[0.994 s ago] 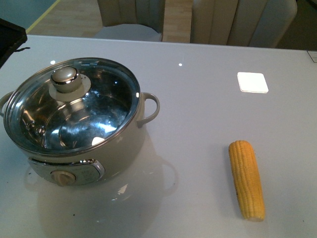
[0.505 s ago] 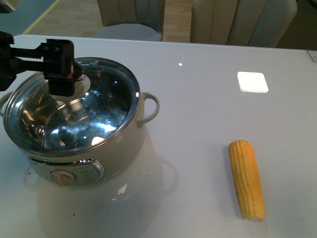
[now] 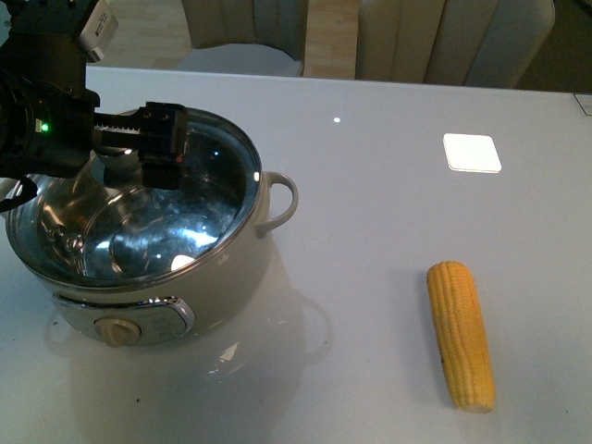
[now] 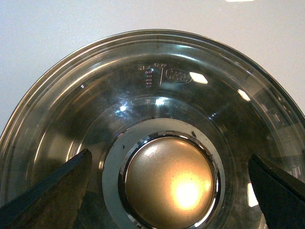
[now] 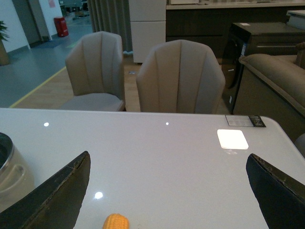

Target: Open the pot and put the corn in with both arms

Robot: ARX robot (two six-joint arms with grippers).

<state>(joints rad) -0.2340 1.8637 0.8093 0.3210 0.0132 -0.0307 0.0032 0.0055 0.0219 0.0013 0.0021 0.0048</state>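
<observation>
Corn [image 3: 461, 335] lies on the near right part of the desk [image 3: 370, 185], its length running near to far, with the blunt end nearest. It is well apart from the pot [image 3: 185, 277], which stands on the near left with its glass lid [image 3: 217, 171] seated on the rim and its front panel facing near.

The left end effector [image 3: 153, 159] hangs over the lid. In the left wrist view its two fingers [image 4: 52, 191] are spread wide on either side of the lid's round knob [image 4: 169, 181], with clear gaps to both. It has hold of nothing, and whether it touches the glass cannot be told.

The right end effector [image 5: 167, 191] appears only in its own wrist view. Its fingers [image 5: 52, 195] are also spread wide, with nothing between them, above bare desk. One end of the corn just shows at the edge of that view, between the fingers but untouched, and a pot handle shows at the left. Two chairs [image 5: 180, 76] stand beyond the far edge of the desk.
</observation>
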